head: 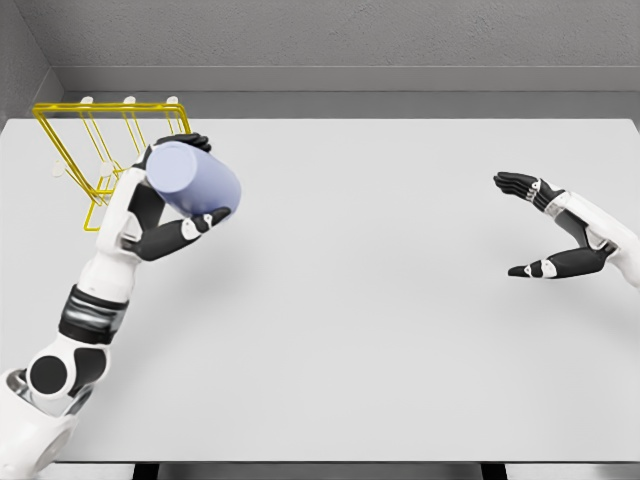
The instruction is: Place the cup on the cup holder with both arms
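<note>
One pale lavender cylindrical cup [194, 181] sits clasped in the left hand [170, 205] beside the yellow wire cup holder [75, 150], not yet hung; the right hand [550, 235] hovers spread, empty.

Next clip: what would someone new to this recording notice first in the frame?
The left hand holds a pale blue cup tilted on its side, right in front of the yellow wire cup holder at the white table's far left corner. At the right edge, the right hand hovers open, holding nothing.
</note>
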Available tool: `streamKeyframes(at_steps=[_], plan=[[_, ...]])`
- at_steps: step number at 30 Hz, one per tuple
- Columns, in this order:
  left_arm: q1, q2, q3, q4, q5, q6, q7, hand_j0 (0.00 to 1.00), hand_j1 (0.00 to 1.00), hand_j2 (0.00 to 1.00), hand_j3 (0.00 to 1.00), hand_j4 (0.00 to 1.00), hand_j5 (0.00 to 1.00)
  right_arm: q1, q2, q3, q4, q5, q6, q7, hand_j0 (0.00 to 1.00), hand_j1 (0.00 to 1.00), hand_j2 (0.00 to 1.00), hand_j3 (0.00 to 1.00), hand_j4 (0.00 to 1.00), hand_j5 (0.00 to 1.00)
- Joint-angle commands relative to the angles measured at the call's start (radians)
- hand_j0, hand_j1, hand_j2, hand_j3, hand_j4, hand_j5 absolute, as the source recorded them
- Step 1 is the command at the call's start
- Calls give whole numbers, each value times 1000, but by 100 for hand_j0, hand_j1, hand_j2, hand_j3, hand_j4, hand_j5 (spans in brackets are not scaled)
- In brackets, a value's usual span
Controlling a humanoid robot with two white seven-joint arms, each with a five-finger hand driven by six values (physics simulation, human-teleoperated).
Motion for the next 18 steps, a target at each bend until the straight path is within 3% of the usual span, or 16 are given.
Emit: streamKeyframes(at_steps=[1, 18], plan=[[0, 2, 10, -1, 5, 0, 0, 65, 65, 65, 65, 65, 65, 0, -1, 0, 2, -8, 2, 0, 100, 100, 100, 100, 100, 100], [6, 10, 87, 10, 47, 11, 0, 65, 65, 65, 65, 65, 65, -5, -3, 9, 2, -8, 2, 0, 100, 100, 100, 100, 100, 100]])
